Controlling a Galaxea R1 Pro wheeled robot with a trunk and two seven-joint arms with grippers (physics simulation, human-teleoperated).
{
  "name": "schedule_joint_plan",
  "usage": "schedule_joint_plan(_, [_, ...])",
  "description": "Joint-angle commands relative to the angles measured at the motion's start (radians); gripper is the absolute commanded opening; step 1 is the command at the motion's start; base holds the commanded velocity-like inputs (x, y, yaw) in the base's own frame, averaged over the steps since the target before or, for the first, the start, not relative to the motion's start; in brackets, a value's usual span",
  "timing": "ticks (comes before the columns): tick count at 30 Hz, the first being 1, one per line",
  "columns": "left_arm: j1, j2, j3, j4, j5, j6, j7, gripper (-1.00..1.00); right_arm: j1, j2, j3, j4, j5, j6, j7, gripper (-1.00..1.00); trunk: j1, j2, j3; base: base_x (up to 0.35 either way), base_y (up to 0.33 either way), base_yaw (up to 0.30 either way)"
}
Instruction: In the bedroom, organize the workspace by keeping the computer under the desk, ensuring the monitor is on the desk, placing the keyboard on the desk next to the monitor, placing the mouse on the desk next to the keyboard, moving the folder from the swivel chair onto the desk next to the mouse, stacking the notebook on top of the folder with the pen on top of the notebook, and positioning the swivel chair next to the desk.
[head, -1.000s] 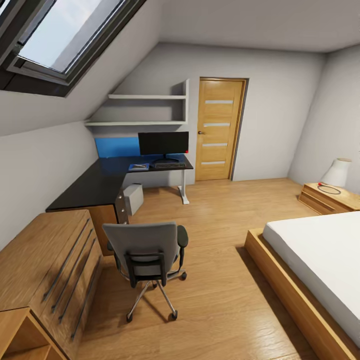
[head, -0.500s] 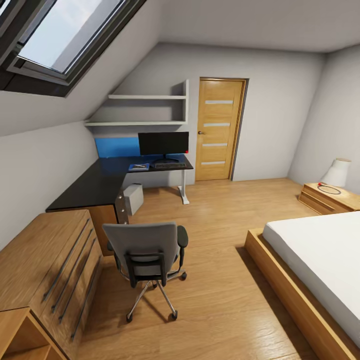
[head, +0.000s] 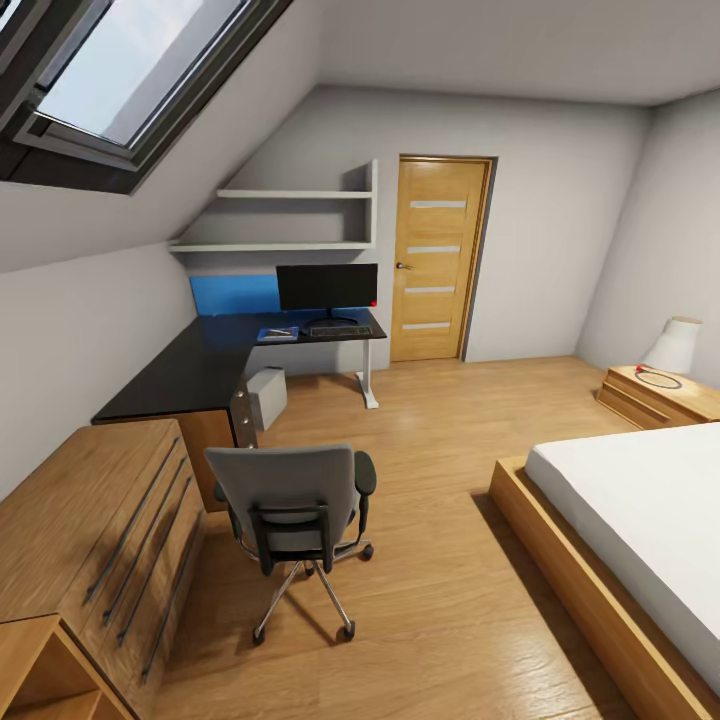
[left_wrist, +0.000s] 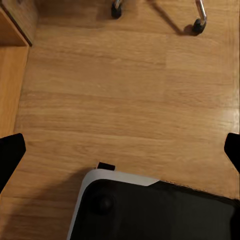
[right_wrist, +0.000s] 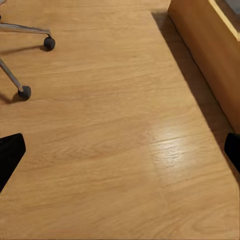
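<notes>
Swivel chair (head: 292, 510) back hides seat; mouse too small to tell.

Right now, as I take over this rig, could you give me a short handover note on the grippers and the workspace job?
Left gripper and right gripper: open, empty, above bare floor.
Monitor, keyboard and notebook are on the desk; the computer stands under it.
The swivel chair stands apart from the desk, its back to the camera, seat hidden.
Mouse, folder and pen are too small or hidden to tell.
Left: folder, stacking, chair.
</notes>
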Motion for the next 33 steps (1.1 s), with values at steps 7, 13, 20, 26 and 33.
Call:
schedule_joint_plan(7, [0.000, -0.005, -0.002, -0.265, 0.005, 0.298, 0.063, 1.00, -0.018, 0.011, 0.007, -0.145, -0.010, 0.194, -0.012, 1.00, 0.001, -0.002, -0.002, 0.000, 0.000, 0.000])
schedule_joint_plan(13, [-0.001, -0.009, -0.001, -0.438, 0.043, 0.488, 0.095, 1.00, -0.077, 0.023, 0.006, -0.192, -0.021, 0.282, -0.010, 1.00, 0.001, -0.002, -0.002, 0.000, 0.000, 0.000])
schedule_joint_plan(20, [-0.001, -0.005, 0.002, -0.424, 0.097, 0.436, 0.097, 1.00, -0.100, 0.029, 0.014, -0.190, -0.047, 0.226, 0.001, 1.00, 0.001, -0.002, -0.002, 0.000, 0.000, 0.000])
schedule_joint_plan(26, [-0.001, -0.001, 0.003, -0.352, 0.098, 0.307, 0.097, 1.00, -0.103, 0.034, 0.018, -0.107, -0.051, 0.182, 0.033, 1.00, 0.001, -0.002, -0.002, 0.000, 0.000, 0.000])
schedule_joint_plan(33, [-0.001, 0.003, 0.002, -0.323, 0.097, 0.278, 0.097, 1.00, -0.104, 0.034, 0.017, -0.077, -0.054, 0.149, 0.044, 1.00, 0.001, -0.002, -0.002, 0.000, 0.053, 0.000])
